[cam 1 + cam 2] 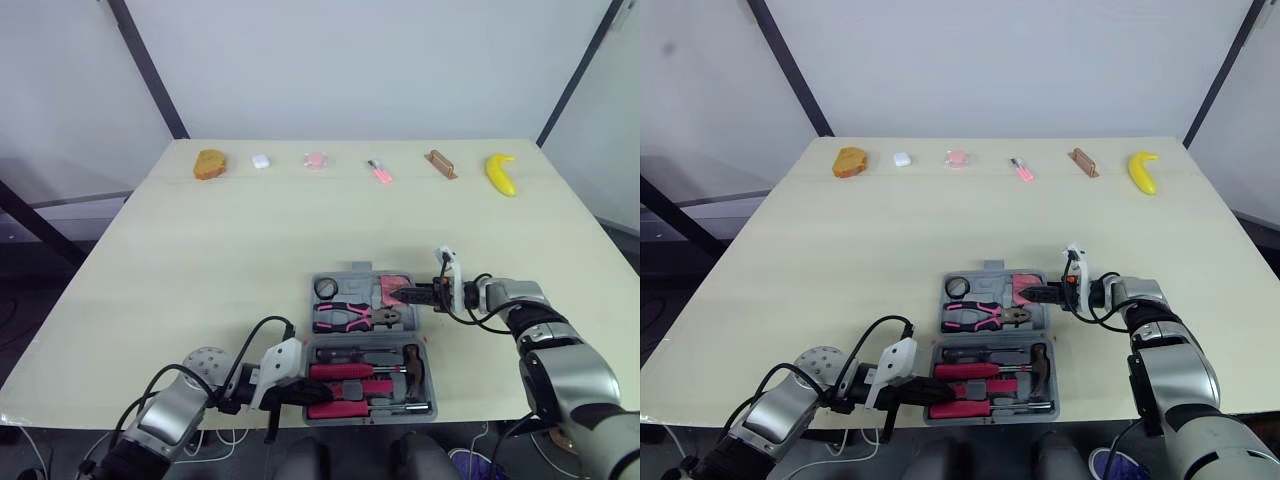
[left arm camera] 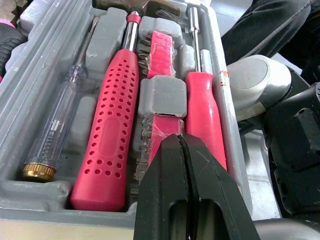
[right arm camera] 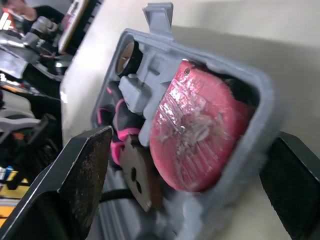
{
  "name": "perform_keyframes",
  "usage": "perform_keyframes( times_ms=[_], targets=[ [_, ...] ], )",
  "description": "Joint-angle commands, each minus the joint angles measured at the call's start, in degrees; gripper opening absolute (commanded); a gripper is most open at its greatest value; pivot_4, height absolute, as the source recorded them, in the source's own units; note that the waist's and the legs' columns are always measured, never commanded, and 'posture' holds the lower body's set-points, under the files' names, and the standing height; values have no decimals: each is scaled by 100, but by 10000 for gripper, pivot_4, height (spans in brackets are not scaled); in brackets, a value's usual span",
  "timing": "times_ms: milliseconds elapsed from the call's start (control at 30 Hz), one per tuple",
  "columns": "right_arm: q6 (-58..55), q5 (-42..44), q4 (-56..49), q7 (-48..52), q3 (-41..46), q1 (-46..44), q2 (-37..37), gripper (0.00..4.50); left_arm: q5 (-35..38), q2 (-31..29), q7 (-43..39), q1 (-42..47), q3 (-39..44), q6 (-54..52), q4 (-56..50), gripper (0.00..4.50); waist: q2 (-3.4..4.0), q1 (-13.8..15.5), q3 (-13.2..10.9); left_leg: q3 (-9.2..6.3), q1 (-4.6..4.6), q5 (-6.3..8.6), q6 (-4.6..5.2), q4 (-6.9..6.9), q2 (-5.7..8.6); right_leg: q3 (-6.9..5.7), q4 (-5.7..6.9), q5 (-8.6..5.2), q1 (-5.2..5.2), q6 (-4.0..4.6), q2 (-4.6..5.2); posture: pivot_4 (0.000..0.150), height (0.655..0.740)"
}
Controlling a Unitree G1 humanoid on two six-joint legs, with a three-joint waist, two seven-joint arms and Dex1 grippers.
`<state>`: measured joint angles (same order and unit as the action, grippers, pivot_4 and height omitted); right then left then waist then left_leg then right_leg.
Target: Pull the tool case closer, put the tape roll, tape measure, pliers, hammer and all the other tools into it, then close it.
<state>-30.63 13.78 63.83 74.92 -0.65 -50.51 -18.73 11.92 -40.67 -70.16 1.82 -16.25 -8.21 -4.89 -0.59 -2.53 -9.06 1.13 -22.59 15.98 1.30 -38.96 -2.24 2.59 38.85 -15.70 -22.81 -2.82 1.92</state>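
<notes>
Low down, left tool [image 1: 298,392] clenched by tool case [image 1: 358,269], right tool [image 1: 398,295] released, straddling its corner.

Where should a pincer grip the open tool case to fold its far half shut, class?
Grip the tool case by its far half's right rim, from the robot's right: that wall is thin, bare, far from the join, and the open right pincer straddles it.
</notes>
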Motion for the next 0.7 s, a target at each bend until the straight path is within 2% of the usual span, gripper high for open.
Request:
perform_keyframes(
  times_ms=[33, 300, 500, 600, 700],
  targets=[
    [37, 200, -170, 421, 221, -81, -6, 44276, -207, -55, 19, -161, -180, -87, 247, 0, 2, 1, -1, 0, 0, 0, 0, 0, 0, 0, 0, 0, 0, 0, 1, 1500, 7400],
    [-543, 512, -1050, 1451, 227, 149, -208, 44276, -108, -19, 4, -165, -75, 19, 380, 0, 9, 8, -4, -1, 0, 0, 0, 5, 0, -1, -1, 0, 0, 0, 1, 1500, 7400],
    [-1397, 973, -2739, 1758, -21, 766, -471, 44276, 268, -21, -8, -279, 312, 267, 406, 0, 10, 7, -4, -6, -3, 0, 0, 8, -9, -5, -2, 0, -2, 0, 4, 1500, 7400],
    [-1992, 1440, -4050, 1758, -61, 1293, -749, 44276, 1024, -576, -379, -913, 997, -116, -233, 0, 10, -14, -5, -5, -17, 0, 0, 13, -17, -3, 1, -1, -24, 2, 2, 1500, 7400],
    [-2552, 1946, -5260, 1757, -77, 1863, -1135, 44276, 1395, -1276, -830, -1631, 1708, -194, -491, 0, 11, 0, -10, -4, -31, 0, 0, 30, -16, -4, 1, -3, -42, 4, 8, 1500, 7400]
  ],
)
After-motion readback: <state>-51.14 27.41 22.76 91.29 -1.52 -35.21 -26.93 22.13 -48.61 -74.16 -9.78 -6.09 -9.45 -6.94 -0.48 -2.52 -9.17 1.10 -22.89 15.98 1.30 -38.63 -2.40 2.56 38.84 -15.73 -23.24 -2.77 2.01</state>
